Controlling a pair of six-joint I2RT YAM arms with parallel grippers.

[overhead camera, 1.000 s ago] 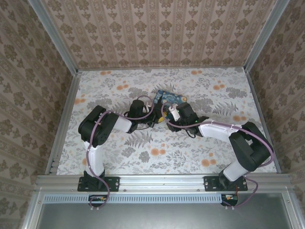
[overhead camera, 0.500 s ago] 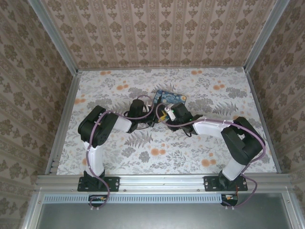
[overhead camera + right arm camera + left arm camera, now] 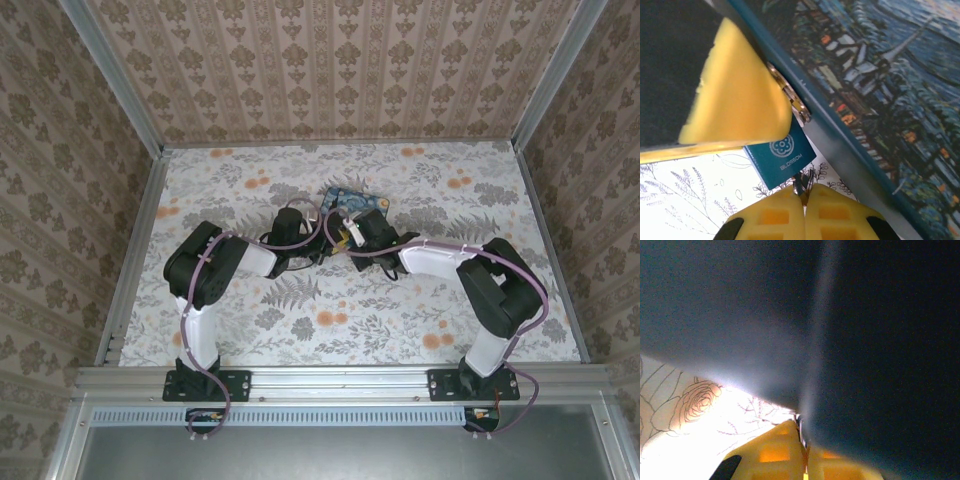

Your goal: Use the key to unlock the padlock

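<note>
Up close, right claw pinches key below padlock

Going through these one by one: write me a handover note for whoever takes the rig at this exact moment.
Left pincer: shut, at the box edge beside the right one; what it grips is unclear.
Right pincer: shut on the key, whose tip points at the bottom of the padlock.
The padlock sits against the edge of the printed box, mid-table.
Done: key in grip and brought to the lock.
Left: seat the key (I cannot tell if it is in), turn it, free the shackle.
</note>
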